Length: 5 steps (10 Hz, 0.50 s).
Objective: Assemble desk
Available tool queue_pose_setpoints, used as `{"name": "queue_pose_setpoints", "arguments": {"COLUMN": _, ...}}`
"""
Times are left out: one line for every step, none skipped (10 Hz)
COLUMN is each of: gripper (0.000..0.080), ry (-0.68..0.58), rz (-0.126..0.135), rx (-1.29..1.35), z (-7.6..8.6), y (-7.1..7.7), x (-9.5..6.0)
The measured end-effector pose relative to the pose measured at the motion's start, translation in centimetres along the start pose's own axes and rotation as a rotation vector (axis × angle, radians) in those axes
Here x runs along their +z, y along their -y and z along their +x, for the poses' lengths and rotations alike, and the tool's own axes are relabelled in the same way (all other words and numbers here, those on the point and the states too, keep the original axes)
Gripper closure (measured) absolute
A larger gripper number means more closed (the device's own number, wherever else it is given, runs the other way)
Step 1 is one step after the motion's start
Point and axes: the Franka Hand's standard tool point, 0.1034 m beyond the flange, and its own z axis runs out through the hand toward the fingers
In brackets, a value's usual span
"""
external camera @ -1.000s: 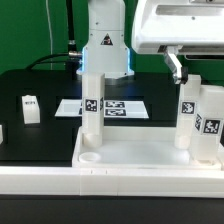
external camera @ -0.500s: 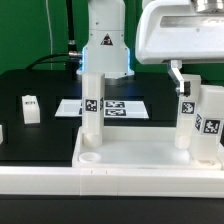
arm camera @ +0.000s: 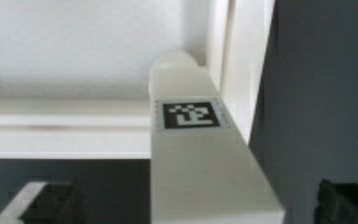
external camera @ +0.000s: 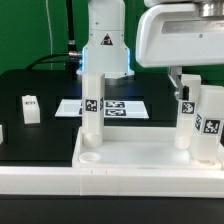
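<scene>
The pincer (arm camera: 194, 203) is released. Its two dark fingers (arm camera: 41, 200) are spread wide, with a clear gap on either side of the upright white square plastic post leg (arm camera: 197, 150) that stands between and below them; neither finger touches it. A black-and-white square tag (arm camera: 190, 113) sits on the face of this leg about halfway down. Just beyond the leg and lower than the pincer lies the large white rectangular plastic desk slab (external camera: 130, 150) with its raised rim, resting on the black table (external camera: 45, 135). In the exterior view a second tagged white post (external camera: 210, 125) stands just beside the one under the pincer. A third tagged post (external camera: 92, 105) stands upright at the slab's rim, well off from the pincer toward the exterior view's left, with a round corner socket (external camera: 90, 157) near it. Farther that way, a small white tagged piece (external camera: 30, 108) stands apart on the table. The flat marker board (external camera: 118, 107) lies behind the slab, well below the pincer.
</scene>
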Motion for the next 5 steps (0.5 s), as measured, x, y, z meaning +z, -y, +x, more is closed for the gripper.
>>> {"name": "queue_pose_setpoints", "arguments": {"gripper": 0.0150, "ry": 0.000, "rz": -0.001, "rx": 0.002, "z": -0.08, "y": -0.14, "x": 0.13}}
{"name": "queue_pose_setpoints", "arguments": {"gripper": 0.0150, "ry": 0.001, "rz": -0.002, "rx": 0.004, "z": -0.10, "y": -0.19, "x": 0.18}}
{"name": "queue_pose_setpoints", "arguments": {"gripper": 0.0176, "ry": 0.002, "rz": -0.001, "rx": 0.011, "z": -0.14, "y": 0.03, "x": 0.22}}
{"name": "queue_pose_setpoints", "arguments": {"gripper": 0.0176, "ry": 0.003, "rz": 0.001, "rx": 0.017, "z": -0.21, "y": 0.30, "x": 0.29}}
{"name": "queue_pose_setpoints", "arguments": {"gripper": 0.0350, "ry": 0.003, "rz": 0.001, "rx": 0.016, "z": -0.25, "y": 0.40, "x": 0.36}}
